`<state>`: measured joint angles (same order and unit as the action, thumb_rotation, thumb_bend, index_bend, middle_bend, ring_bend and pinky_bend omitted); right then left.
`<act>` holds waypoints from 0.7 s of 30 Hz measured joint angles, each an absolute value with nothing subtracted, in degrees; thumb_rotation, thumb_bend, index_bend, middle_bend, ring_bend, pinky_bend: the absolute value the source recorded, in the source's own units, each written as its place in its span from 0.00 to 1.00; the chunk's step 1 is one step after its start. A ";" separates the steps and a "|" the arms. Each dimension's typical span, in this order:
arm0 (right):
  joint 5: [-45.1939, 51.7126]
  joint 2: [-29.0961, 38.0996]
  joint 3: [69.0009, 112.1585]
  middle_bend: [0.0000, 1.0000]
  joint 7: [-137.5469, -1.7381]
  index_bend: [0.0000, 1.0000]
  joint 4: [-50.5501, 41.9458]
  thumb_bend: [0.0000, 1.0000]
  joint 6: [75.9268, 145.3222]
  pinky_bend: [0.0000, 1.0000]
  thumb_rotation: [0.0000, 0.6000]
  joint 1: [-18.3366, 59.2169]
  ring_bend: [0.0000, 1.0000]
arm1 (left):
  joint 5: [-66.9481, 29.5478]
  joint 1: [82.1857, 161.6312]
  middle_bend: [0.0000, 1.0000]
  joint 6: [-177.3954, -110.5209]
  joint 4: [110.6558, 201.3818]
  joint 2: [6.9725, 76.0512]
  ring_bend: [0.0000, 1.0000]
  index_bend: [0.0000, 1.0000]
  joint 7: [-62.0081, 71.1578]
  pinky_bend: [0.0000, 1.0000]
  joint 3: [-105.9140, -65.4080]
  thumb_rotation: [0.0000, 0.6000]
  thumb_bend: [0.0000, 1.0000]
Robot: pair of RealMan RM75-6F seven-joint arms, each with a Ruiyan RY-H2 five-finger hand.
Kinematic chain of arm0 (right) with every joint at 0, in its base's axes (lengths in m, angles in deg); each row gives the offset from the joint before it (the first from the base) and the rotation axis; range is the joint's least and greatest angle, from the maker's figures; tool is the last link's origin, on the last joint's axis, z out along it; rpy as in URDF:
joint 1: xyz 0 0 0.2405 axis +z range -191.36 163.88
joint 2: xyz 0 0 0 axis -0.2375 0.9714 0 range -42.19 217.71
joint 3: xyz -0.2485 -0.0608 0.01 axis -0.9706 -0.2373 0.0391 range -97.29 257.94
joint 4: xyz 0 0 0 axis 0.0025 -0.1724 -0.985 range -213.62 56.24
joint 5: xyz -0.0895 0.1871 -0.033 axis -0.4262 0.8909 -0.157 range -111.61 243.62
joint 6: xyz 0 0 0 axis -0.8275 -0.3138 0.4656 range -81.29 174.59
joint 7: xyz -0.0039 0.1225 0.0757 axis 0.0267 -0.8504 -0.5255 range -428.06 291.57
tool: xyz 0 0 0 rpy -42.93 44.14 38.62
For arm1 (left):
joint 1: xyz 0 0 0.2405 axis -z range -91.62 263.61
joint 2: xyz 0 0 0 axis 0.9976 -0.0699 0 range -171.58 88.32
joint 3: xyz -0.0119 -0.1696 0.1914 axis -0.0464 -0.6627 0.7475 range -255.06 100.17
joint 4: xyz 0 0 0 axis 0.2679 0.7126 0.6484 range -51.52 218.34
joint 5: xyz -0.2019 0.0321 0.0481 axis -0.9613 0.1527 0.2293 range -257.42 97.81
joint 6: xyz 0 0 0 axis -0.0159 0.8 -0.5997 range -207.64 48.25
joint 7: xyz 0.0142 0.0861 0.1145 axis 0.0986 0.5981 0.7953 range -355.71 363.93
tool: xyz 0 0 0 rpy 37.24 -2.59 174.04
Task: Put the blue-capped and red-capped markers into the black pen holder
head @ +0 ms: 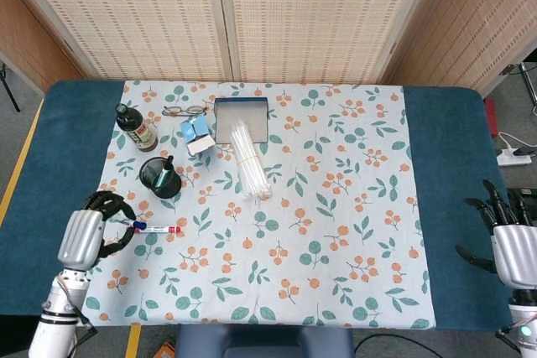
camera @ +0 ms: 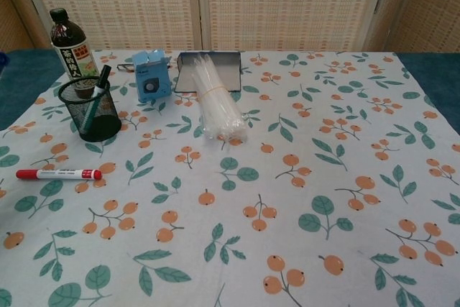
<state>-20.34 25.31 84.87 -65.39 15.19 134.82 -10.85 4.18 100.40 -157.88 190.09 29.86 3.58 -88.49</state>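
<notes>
My left hand (head: 87, 237) is raised at the cloth's left edge and grips the blue-capped marker (head: 134, 225), its blue cap pointing right. The red-capped marker (head: 166, 229) (camera: 59, 174) lies flat on the cloth just right of that hand. The black mesh pen holder (head: 160, 178) (camera: 90, 110) stands behind it, upright, with a dark pen inside. My right hand (head: 513, 245) hovers with fingers spread and nothing in them over the blue table's right edge. Neither hand shows in the chest view.
A dark bottle (camera: 68, 44) stands behind the holder. A blue box (camera: 151, 77), a bundle of clear tubes (camera: 215, 102), a grey tray (head: 242, 117) and glasses (head: 183, 110) lie at the back centre.
</notes>
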 measured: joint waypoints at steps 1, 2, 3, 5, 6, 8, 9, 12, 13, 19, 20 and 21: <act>-20.31 25.31 84.87 0.01 -65.41 0.25 15.21 0.00 134.76 0.00 1.00 -10.85 0.22 | 3.77 101.23 0.64 -156.56 190.19 28.68 0.30 0.58 -1.13 0.24 -89.34 1.00 0.30; -20.26 25.31 84.87 0.01 -65.41 0.25 15.22 0.00 134.66 0.00 1.00 -10.83 0.22 | 3.19 102.48 0.64 -154.69 190.09 27.24 0.30 0.58 -7.26 0.24 -90.54 1.00 0.30; -20.19 25.29 84.87 0.01 -65.35 0.25 15.20 0.00 134.51 0.00 1.00 -10.79 0.22 | 2.69 103.54 0.64 -153.19 189.80 26.26 0.30 0.58 -11.61 0.24 -91.48 1.00 0.30; -20.06 25.24 84.90 0.01 -65.21 0.25 15.14 0.00 134.39 0.00 1.00 -10.74 0.22 | 1.26 106.51 0.65 -149.35 188.31 24.52 0.30 0.58 -20.47 0.25 -93.80 1.00 0.30; -20.00 25.24 84.92 0.01 -65.11 0.25 15.15 0.00 134.37 0.00 1.00 -10.74 0.22 | 0.48 108.01 0.65 -147.52 187.27 24.03 0.30 0.58 -23.63 0.25 -94.80 1.00 0.30; -20.03 25.26 84.94 0.01 -65.00 0.25 15.22 0.00 134.44 0.00 1.00 -10.76 0.22 | -1.60 111.47 0.65 -143.23 183.92 23.62 0.30 0.58 -29.23 0.25 -96.86 1.00 0.30; -20.09 25.26 84.94 0.01 -64.90 0.25 15.26 0.00 134.55 0.00 1.00 -10.79 0.22 | -2.46 112.73 0.65 -141.75 182.24 23.72 0.30 0.59 -30.87 0.25 -97.56 1.00 0.30; -20.29 25.25 84.93 0.01 -64.68 0.25 15.39 0.00 134.84 0.00 1.00 -10.90 0.22 | -5.43 116.28 0.65 -138.13 176.24 25.16 0.30 0.59 -34.51 0.26 -99.17 1.00 0.30; -20.27 25.23 84.94 0.01 -64.64 0.25 15.40 0.00 134.85 0.00 1.00 -10.91 0.22 | -6.30 117.20 0.65 -137.01 174.48 25.86 0.30 0.59 -35.57 0.26 -99.49 1.00 0.30; -20.00 25.04 85.01 0.01 -64.54 0.25 15.20 0.00 134.46 0.00 1.00 -10.78 0.22 | -9.32 120.58 0.65 -132.19 166.05 30.61 0.30 0.59 -41.04 0.26 -99.68 1.00 0.30; -19.97 25.03 85.02 0.01 -64.56 0.25 15.18 0.00 134.44 0.00 1.00 -10.78 0.22 | -9.48 120.76 0.65 -131.86 164.99 31.35 0.30 0.59 -41.63 0.26 -99.40 1.00 0.30; -19.93 25.03 85.03 0.01 -64.58 0.25 15.17 0.00 134.44 0.00 1.00 -10.79 0.22 | -9.57 120.83 0.65 -131.68 164.28 31.85 0.30 0.59 -42.08 0.26 -99.18 1.00 0.30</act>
<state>-19.93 25.03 85.03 -64.58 15.17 134.44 -10.79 -9.57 120.83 -131.68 164.28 31.85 -42.08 -99.18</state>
